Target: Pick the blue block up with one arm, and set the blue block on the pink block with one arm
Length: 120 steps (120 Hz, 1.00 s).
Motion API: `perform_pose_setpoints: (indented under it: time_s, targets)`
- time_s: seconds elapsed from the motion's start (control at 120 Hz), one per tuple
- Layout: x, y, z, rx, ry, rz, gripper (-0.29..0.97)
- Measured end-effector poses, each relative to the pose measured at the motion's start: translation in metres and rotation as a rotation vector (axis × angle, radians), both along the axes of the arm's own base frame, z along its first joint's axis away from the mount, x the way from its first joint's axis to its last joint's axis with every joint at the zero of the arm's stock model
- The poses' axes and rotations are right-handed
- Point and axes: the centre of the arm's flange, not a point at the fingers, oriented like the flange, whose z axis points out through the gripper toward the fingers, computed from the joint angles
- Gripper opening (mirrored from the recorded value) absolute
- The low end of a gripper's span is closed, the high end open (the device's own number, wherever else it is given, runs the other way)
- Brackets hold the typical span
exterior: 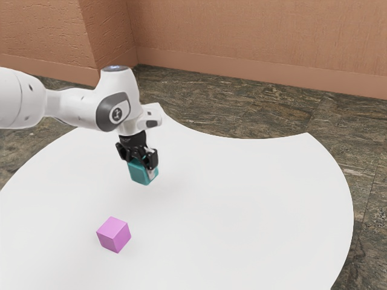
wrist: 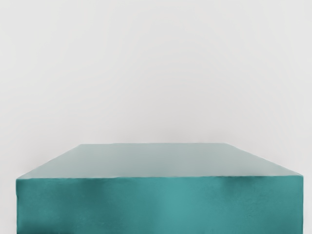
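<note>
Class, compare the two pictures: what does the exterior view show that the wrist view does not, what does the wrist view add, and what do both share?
Exterior view: the arm and its gripper, shut on the blue block; the pink block lying apart from it on the table; the stone floor and brown walls.
Wrist view: one flat face and one side of the blue block from close up, just under the hand.
Both: the blue block and the white table.

White round table (exterior: 254, 205): one item resting on it.
A pink block (exterior: 113, 234) sits flat on the surface, lower than the jaws of the gripper (exterior: 144, 166), nearer the camera and well apart from them. The tabletop under the jaws is plain white.
</note>
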Motion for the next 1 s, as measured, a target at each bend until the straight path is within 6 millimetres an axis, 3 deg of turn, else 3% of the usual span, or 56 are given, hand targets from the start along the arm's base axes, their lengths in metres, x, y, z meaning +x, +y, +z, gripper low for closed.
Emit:
perform_pose_setpoints:
  time_s: [0.167, 0.317, 0.433, 0.575, 0.708, 1.0]
  targets:
    - [-0.083, 0.006, 0.005, 0.014, 0.011, 0.050, 0.37]
    - [-0.123, 0.003, 0.007, 0.041, -0.013, 0.079, 0.37]
    - [-0.138, 0.004, -0.012, 0.052, 0.001, 0.107, 0.37]
    - [-0.140, 0.004, -0.021, 0.047, -0.008, 0.135, 0.37]
    - [-0.141, 0.000, -0.024, 0.046, -0.021, 0.149, 0.37]
    - [-0.167, -0.017, -0.027, 0.062, -0.027, 0.165, 0.37]
